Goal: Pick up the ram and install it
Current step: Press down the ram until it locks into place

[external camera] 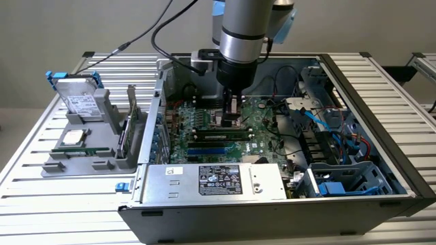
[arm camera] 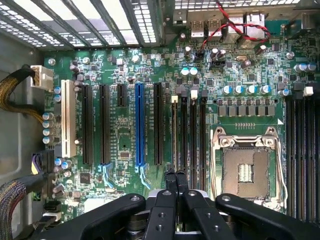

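The ram (external camera: 219,136), a dark-green stick with black chips and a pale label, stands on edge in a black slot on the motherboard (external camera: 204,120) inside the open computer case. My gripper (external camera: 229,122) hangs straight down over the board just behind the ram, beside the processor socket (external camera: 240,113). Its fingers are shut together with nothing between them. In the wrist view the shut gripper (arm camera: 175,176) points along the narrow memory slots (arm camera: 189,132) to one side of the processor socket (arm camera: 245,167). Whether the fingertips touch the ram I cannot tell.
The case walls (external camera: 381,102) surround the board. The power supply (external camera: 218,181) sits in front, and blue and black cables (external camera: 327,122) lie at the exterior view's right. Outside the case, a grey holder (external camera: 81,153) carries a hard drive (external camera: 78,99), a processor and a green strip.
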Action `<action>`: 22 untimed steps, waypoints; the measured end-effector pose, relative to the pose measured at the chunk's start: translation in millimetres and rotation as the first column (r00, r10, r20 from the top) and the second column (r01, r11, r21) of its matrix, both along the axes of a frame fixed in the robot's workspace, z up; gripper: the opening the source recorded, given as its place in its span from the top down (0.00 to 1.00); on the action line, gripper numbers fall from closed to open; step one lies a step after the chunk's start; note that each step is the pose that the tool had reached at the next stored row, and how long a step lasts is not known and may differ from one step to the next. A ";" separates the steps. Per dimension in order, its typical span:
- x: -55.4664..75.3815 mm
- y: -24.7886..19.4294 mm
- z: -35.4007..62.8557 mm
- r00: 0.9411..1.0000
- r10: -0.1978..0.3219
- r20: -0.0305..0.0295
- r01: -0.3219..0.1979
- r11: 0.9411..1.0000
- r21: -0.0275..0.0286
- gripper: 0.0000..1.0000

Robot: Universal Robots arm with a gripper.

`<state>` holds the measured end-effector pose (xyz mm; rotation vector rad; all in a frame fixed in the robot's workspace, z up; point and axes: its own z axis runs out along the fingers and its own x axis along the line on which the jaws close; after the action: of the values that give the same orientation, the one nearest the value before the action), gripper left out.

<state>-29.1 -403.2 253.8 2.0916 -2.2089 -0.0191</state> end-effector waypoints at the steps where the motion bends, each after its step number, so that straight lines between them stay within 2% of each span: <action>1: 0.0 0.0 0.0 1.000 -0.015 0.000 0.015 1.000 0.000 0.90; 6: 0.0 0.0 0.0 0.996 -0.089 0.000 0.089 0.996 0.000 0.90; 11: 0.0 0.0 0.0 0.986 -0.166 0.000 0.166 0.986 0.000 0.90; 17: 0.0 0.0 0.0 0.966 -0.257 0.000 0.257 0.966 0.000 0.90; 22: 0.0 0.0 -0.1 0.942 -0.334 0.000 0.334 0.942 0.000 0.90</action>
<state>-29.1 -403.2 253.8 1.6884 -2.5347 -0.0443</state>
